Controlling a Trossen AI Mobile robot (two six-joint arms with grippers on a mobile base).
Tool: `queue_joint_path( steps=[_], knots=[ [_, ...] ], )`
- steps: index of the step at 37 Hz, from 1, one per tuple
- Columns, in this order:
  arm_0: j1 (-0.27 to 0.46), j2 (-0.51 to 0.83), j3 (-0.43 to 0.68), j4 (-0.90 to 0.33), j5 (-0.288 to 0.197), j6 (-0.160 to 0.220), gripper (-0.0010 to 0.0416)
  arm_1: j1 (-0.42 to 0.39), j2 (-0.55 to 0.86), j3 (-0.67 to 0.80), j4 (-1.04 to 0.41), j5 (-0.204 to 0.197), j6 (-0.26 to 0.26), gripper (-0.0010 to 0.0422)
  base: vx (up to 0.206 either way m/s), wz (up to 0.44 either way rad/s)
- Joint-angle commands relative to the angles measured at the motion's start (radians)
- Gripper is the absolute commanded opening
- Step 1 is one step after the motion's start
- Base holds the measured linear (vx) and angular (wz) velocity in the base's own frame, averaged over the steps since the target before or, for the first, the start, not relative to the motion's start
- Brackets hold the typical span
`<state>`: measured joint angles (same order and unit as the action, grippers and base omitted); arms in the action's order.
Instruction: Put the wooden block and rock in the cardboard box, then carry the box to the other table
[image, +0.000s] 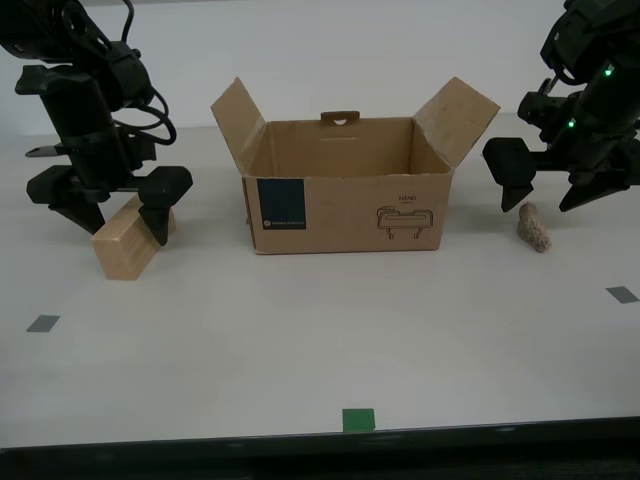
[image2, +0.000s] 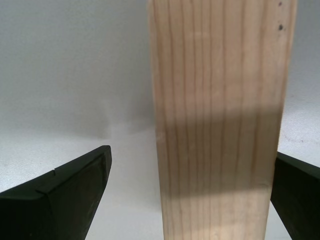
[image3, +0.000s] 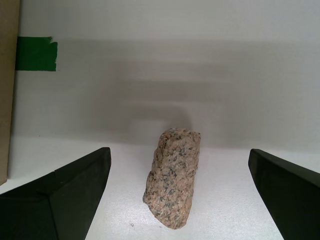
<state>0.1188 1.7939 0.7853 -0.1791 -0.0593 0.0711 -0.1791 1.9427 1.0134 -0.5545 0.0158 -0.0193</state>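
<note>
Wooden block (image2: 220, 125) sits between my second gripper (image: 110, 205)'s spread fingers, rock (image3: 172, 177) between my first gripper (image: 550, 190)'s, both released; pre-grasp, next close, lift into cardboard box (image: 345, 205)

The cardboard box (image: 345, 195) stood open at the exterior view's centre. The wooden block (image: 127, 243) lay at the left. The speckled rock (image: 535, 227) lay at the right.

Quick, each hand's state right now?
My first hand: open, straddling the rock, not gripping.
My second hand: open around the wooden block, not clamped.
</note>
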Motion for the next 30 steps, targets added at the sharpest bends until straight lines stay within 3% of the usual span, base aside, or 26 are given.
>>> queue_joint_path(
  steps=[1, 14, 30],
  knots=[
    [0.000, 0.001, 0.001, 0.009, 0.006, -0.001, 0.0379, 0.000, 0.000, 0.000, -0.002, 0.003, 0.000, 0.0389, 0.000, 0.000],
    [0.001, 0.001, 0.001, -0.019, 0.013, 0.007, 0.0361, 0.000, 0.000, 0.000, -0.006, 0.003, -0.002, 0.0389, 0.000, 0.000],
    [0.002, 0.001, -0.014, 0.044, 0.018, 0.010, 0.0367, -0.001, 0.000, 0.000, -0.005, 0.003, -0.008, 0.0389, 0.000, 0.000]
  ],
)
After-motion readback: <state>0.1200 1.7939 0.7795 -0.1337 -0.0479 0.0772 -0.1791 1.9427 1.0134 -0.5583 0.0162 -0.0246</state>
